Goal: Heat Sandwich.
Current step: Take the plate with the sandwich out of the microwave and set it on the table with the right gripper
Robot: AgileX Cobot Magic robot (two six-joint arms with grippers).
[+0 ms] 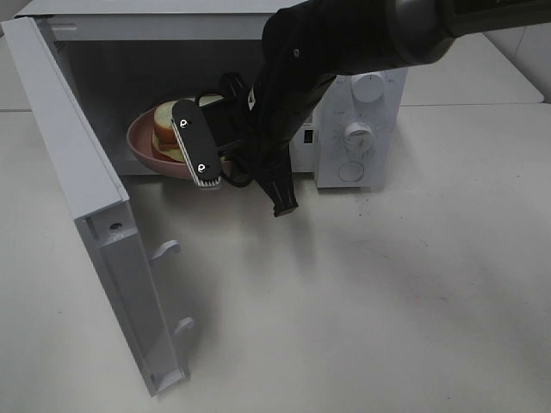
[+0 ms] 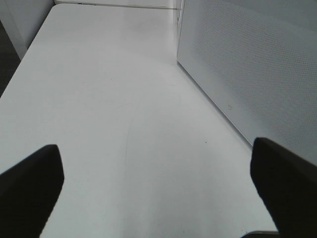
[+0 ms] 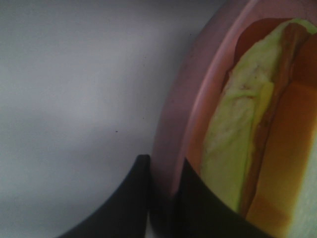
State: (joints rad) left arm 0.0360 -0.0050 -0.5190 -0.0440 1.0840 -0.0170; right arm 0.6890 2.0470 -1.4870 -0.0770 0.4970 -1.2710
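The sandwich (image 1: 164, 129), white bread with yellow-green filling, lies on a round pink plate (image 1: 140, 142) at the mouth of the open microwave (image 1: 362, 95). My right gripper (image 1: 182, 148) reaches across from the right and is shut on the plate's near rim. In the right wrist view its dark fingers (image 3: 131, 203) pinch the pink rim (image 3: 173, 124), with the sandwich (image 3: 233, 148) just beyond. My left gripper (image 2: 158, 198) stands open over bare table beside the microwave door (image 2: 247, 64), holding nothing. It is not seen in the exterior high view.
The microwave door (image 1: 77, 172) is swung wide open to the left, its latch hooks (image 1: 168, 249) facing the table. Control knobs (image 1: 368, 86) sit on the panel at the right. The right arm (image 1: 344, 34) crosses above the microwave's front.
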